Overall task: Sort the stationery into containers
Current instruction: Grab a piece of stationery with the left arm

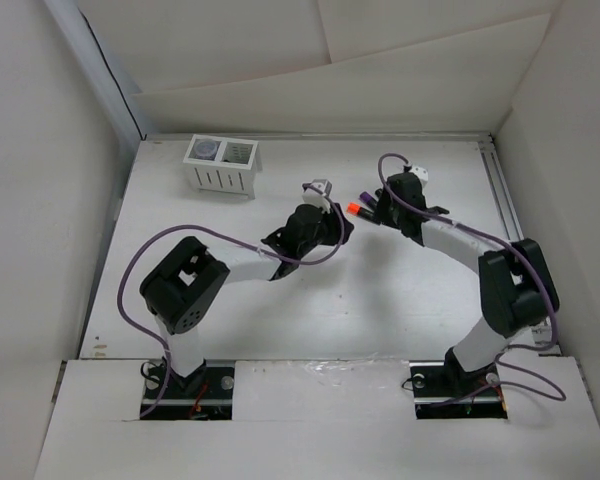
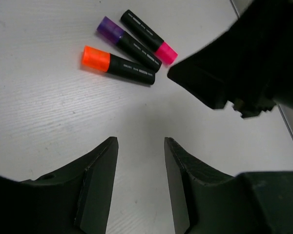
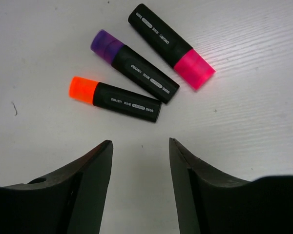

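As the orange highlighter (image 3: 115, 101) looks light, stiff, slick, I'd pinch mid-barrel. My left gripper (image 2: 140, 142), right gripper (image 3: 140, 145): both spread, empty.

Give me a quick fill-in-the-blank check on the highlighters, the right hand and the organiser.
1. The highlighter lying between the orange-capped highlighter and the pink-capped highlighter has a ____ cap.
2. The right hand hovers ____, holding nothing.
3. In the top view, the white organiser stands on the far ____ side of the table.
Missing words: purple; open; left.
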